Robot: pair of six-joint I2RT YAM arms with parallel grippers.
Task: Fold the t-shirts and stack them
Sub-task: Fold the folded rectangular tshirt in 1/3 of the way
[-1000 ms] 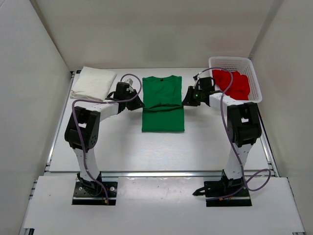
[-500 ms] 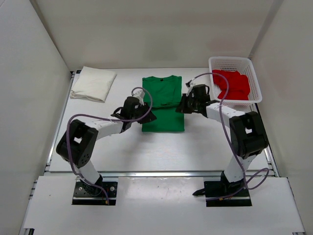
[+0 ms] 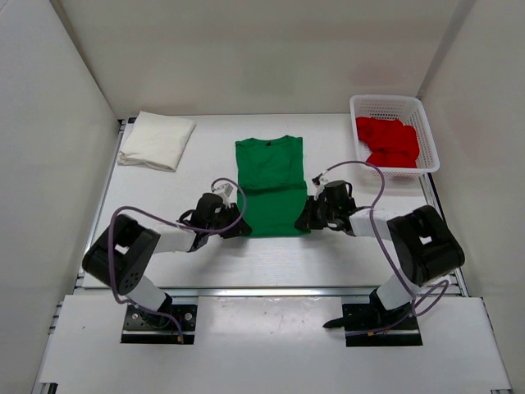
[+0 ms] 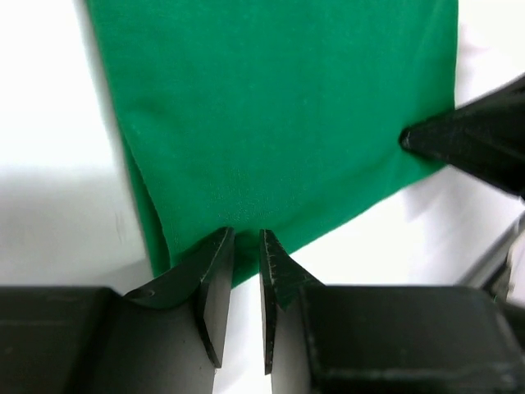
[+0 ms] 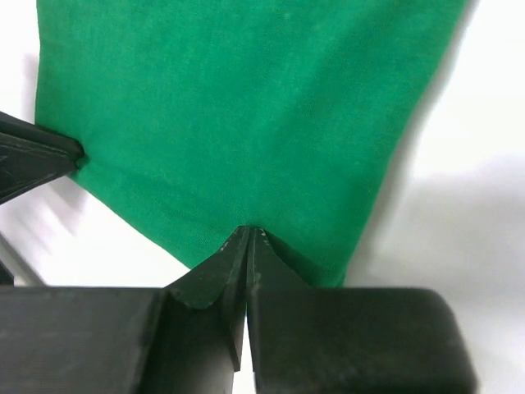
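The green t-shirt (image 3: pixel 271 185) lies flat in the middle of the table, sleeves folded in, collar at the far end. My left gripper (image 3: pixel 238 226) is at its near left corner, jaws slightly open at the hem (image 4: pixel 246 234). My right gripper (image 3: pixel 305 220) is at the near right corner, shut on the hem (image 5: pixel 248 230). The green cloth fills the left wrist view (image 4: pixel 271 107) and the right wrist view (image 5: pixel 246 107). The cream-white t-shirt (image 3: pixel 156 139) lies folded at the far left. The red t-shirt (image 3: pixel 390 141) lies bunched in the basket.
The white mesh basket (image 3: pixel 394 100) stands at the far right corner. White walls close in the table on three sides. The other arm's fingertip shows at the edge of each wrist view (image 4: pixel 476 139) (image 5: pixel 33 160).
Both grippers have moved from beside the shirt's middle down to its near corners. The green shirt has slid a little toward the near edge.
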